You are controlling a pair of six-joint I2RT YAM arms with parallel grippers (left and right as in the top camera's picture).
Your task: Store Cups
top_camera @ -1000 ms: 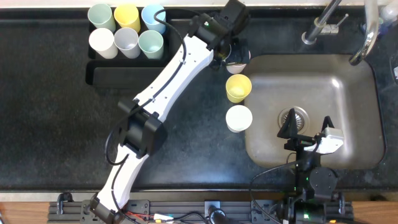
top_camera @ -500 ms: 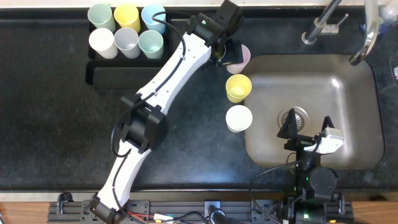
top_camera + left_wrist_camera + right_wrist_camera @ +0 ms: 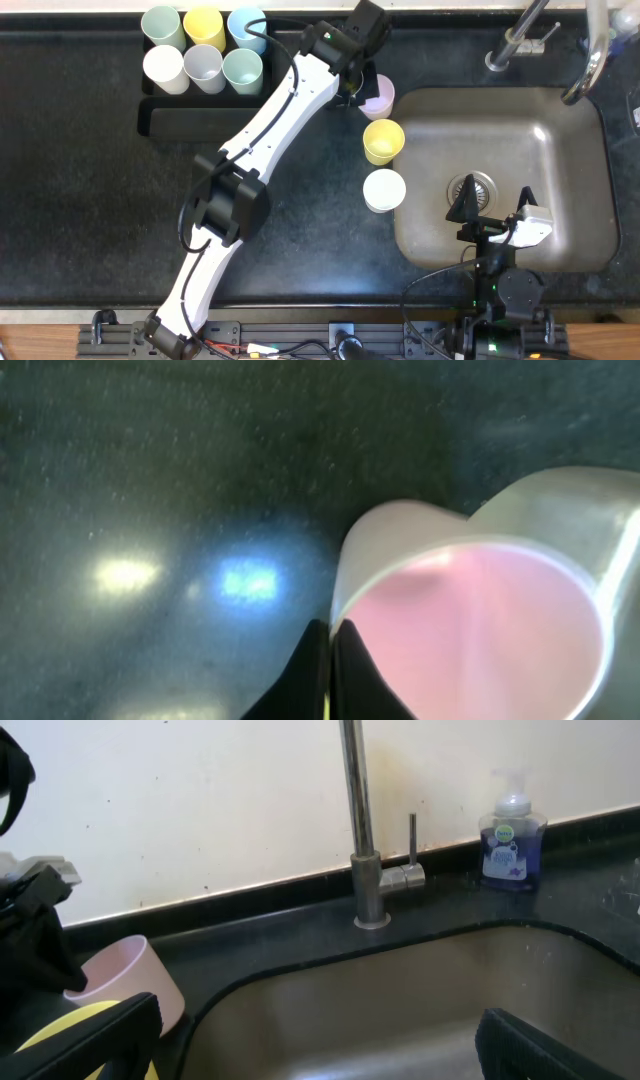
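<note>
A pink cup (image 3: 379, 96) sits tilted at the sink's far left corner, its open mouth large in the left wrist view (image 3: 470, 630). My left gripper (image 3: 357, 87) is shut on its rim, the fingertips (image 3: 318, 650) pinched together over the cup's wall. A yellow cup (image 3: 383, 141) and a white cup (image 3: 384, 190) stand upright on the counter beside the sink. My right gripper (image 3: 490, 208) hangs open over the sink near the drain. The right wrist view shows the pink cup (image 3: 125, 982) and the yellow cup's rim (image 3: 60, 1020).
A black tray (image 3: 190, 120) at the far left holds several upright cups (image 3: 205, 45). The steel sink (image 3: 560, 110) takes up the right side. A faucet (image 3: 360, 820) and a soap bottle (image 3: 512, 845) stand behind it. Dark counter lies bare at left and front.
The left gripper has moved slightly down, and the pink cup, earlier mostly hidden beneath it, now shows tilted in its grip. The right arm has not moved.
</note>
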